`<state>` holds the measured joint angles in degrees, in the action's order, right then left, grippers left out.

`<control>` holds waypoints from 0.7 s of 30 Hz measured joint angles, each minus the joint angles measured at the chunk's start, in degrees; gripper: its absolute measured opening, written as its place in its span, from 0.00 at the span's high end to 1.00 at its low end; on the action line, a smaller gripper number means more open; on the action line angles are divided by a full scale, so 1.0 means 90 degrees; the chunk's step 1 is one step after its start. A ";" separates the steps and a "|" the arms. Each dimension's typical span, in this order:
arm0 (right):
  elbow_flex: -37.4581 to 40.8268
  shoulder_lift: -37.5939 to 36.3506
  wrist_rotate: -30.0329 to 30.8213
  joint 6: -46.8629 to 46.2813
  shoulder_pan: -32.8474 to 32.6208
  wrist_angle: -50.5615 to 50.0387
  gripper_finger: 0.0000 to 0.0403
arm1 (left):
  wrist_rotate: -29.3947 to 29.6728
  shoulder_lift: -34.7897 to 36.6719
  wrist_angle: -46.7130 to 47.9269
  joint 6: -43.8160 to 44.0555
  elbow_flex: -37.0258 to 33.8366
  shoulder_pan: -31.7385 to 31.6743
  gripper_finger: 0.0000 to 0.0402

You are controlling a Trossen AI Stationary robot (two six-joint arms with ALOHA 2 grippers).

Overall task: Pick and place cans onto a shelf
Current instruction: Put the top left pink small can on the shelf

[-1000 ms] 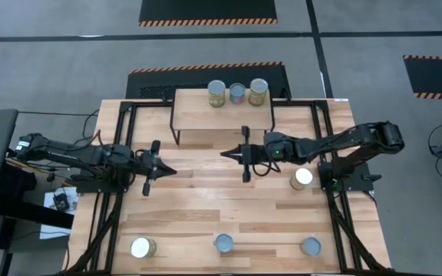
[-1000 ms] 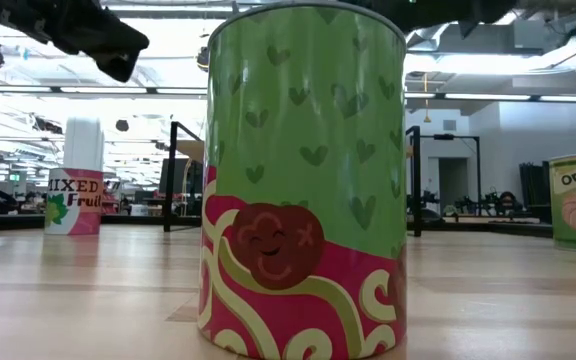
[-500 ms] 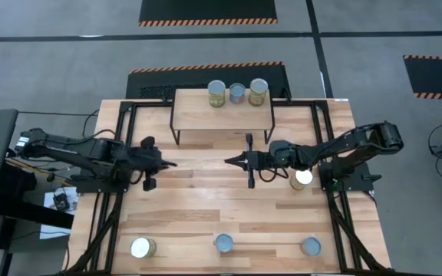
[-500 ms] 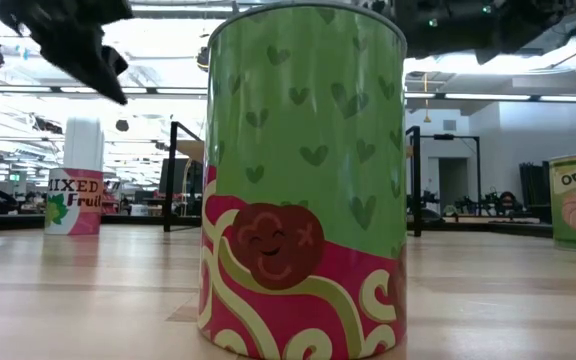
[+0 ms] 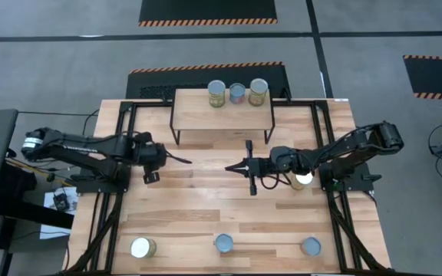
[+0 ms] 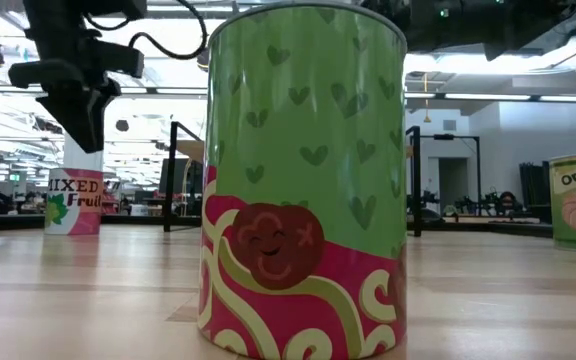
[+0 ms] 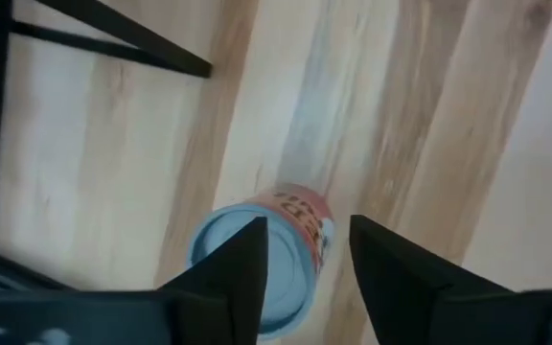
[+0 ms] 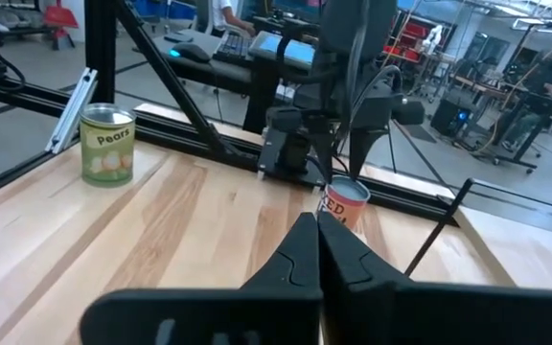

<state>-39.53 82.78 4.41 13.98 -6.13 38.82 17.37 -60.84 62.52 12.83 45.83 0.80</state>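
A can with a pale blue top and a red "Mixed Fruit" label (image 7: 276,259) stands upright on the table at mid-left. My left gripper (image 7: 307,225) hangs open just above it, fingers pointing down. The gripper (image 5: 159,156) hides this can in the high view. I see no touch between them. My right gripper (image 5: 230,167) is shut and level over the table's middle, pointing toward the left arm, with nothing in it. The shelf (image 5: 222,115) stands at the far middle with three cans (image 5: 237,93) upright on its plank.
Another can (image 5: 303,178) stands beside my right arm. Three cans (image 5: 223,244) stand in a row along the near edge. A green and pink can (image 6: 303,180) fills the low view. Black frame rails (image 5: 121,138) run along both sides.
My left gripper has tipped from level to pointing down and has come down over the Mixed Fruit can, shifting slightly toward the far edge. My right gripper has drifted a little toward the near edge, staying shut. No can has moved.
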 joint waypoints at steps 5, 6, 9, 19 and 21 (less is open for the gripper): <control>0.0000 0.0000 0.0012 0.0000 0.0000 -0.0025 0.99 | -0.0169 -0.0027 -0.0043 0.0111 -0.0075 -0.0389 0.63; 0.0000 0.0000 0.0012 0.0000 0.0000 -0.0025 0.99 | -0.0129 -0.0029 -0.0066 0.0172 -0.0129 -0.0478 0.62; 0.0000 0.0000 0.0012 -0.0002 0.0000 -0.0023 0.99 | -0.0141 -0.0032 -0.0064 0.0256 -0.0299 -0.0742 0.62; 0.0000 0.0000 0.0014 -0.0002 0.0000 -0.0023 0.99 | -0.0394 -0.0027 -0.0347 0.0005 -0.0435 -0.0916 0.62; 0.0000 0.0000 0.0014 -0.0004 0.0000 -0.0023 0.99 | -0.0436 -0.0036 -0.0323 -0.0034 -0.0450 -0.0918 0.62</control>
<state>-39.53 82.78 4.54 13.94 -6.13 38.61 13.45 -61.17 59.61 12.52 41.78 -7.46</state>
